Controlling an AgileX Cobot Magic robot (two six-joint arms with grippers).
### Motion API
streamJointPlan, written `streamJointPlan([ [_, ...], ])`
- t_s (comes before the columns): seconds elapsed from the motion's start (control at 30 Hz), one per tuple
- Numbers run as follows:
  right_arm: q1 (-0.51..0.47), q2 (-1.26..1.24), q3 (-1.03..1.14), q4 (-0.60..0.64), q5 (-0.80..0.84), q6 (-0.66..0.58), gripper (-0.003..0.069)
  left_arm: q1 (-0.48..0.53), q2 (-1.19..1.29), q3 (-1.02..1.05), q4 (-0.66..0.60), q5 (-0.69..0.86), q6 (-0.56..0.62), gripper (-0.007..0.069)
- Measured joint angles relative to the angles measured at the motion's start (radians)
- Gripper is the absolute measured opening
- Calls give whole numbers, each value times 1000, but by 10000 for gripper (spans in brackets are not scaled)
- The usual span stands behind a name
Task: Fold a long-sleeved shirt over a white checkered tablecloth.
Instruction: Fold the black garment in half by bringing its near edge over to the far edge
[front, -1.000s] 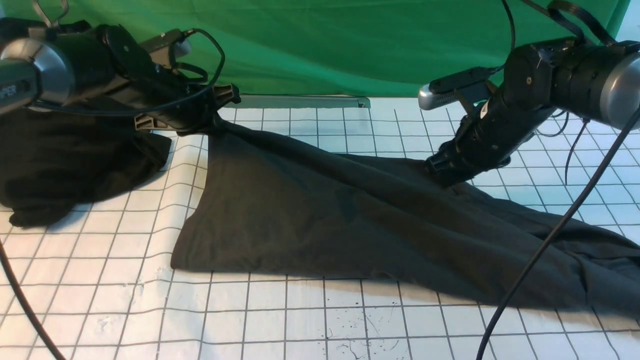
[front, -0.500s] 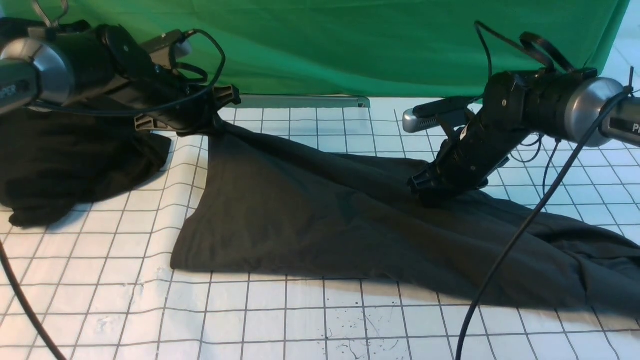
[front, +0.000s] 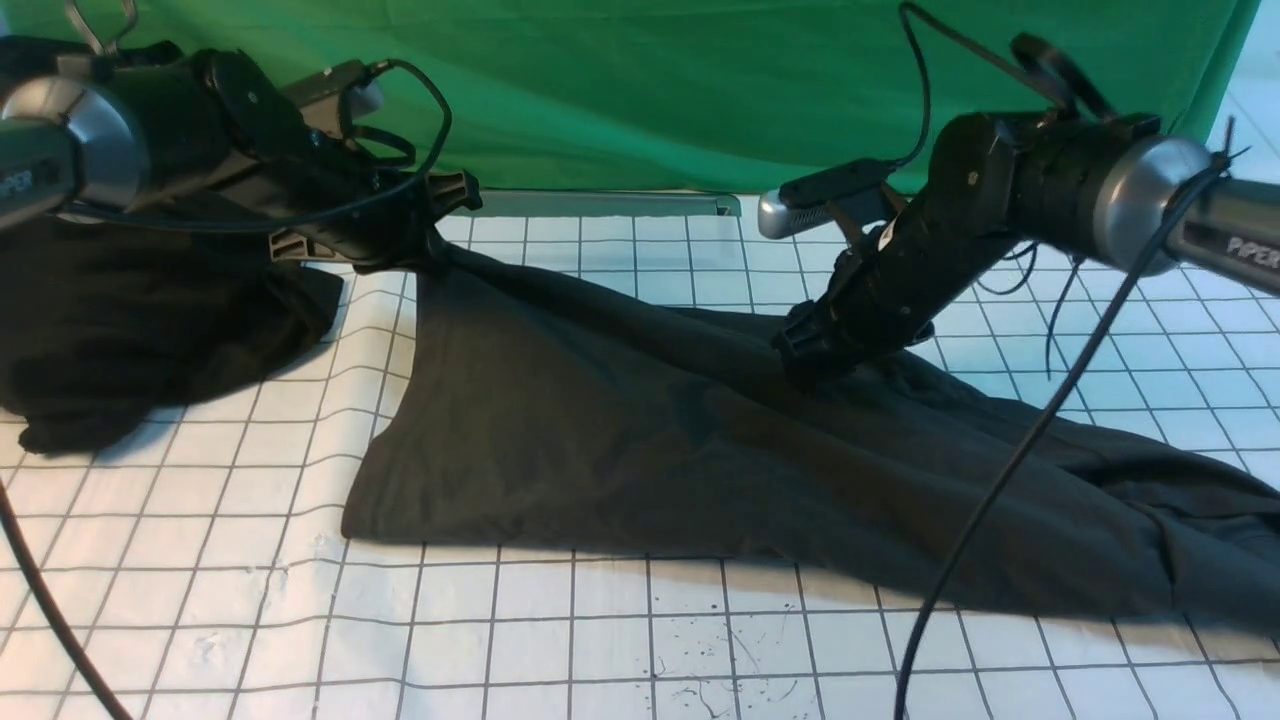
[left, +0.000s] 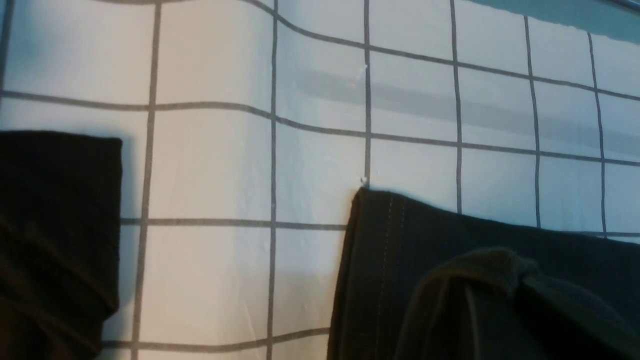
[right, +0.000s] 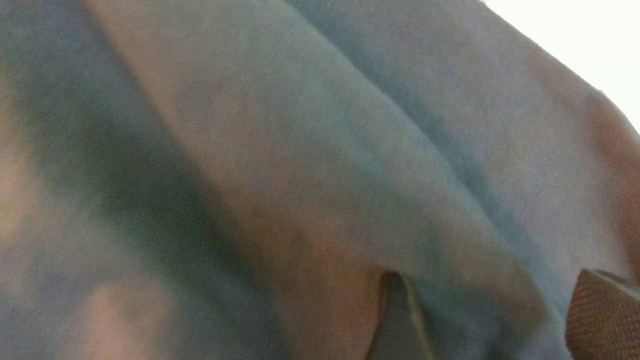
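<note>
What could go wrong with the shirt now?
1. The left claw pinches only a corner of the long-sleeved shirt, so a hard tug might slip it free.
2. The right claw sits on a bunched ridge of cloth. It may grab extra layers and make a crooked fold.
3. The hanging cable crosses over the shirt and could snag or drag it.

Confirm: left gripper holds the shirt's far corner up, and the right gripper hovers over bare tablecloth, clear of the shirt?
Not quite. The left gripper does hold the shirt's far corner up, but the right gripper is down on the shirt, not over bare tablecloth. The right wrist view shows cloth between its fingers.
</note>
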Motion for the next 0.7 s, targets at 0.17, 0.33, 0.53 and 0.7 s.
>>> streamJointPlan([
  [0.17,0,25,0,1,-23,6,412,0,0,0,2,6,4,15],
  [0.33,0,28,0,5,-26,7,408,0,0,0,9,9,5,15],
  [0.53,0,28,0,6,-28,8,253,0,0,0,10,11,5,15],
  [0.7,0,28,0,6,-36,11,118,0,0,0,19,13,5,15],
])
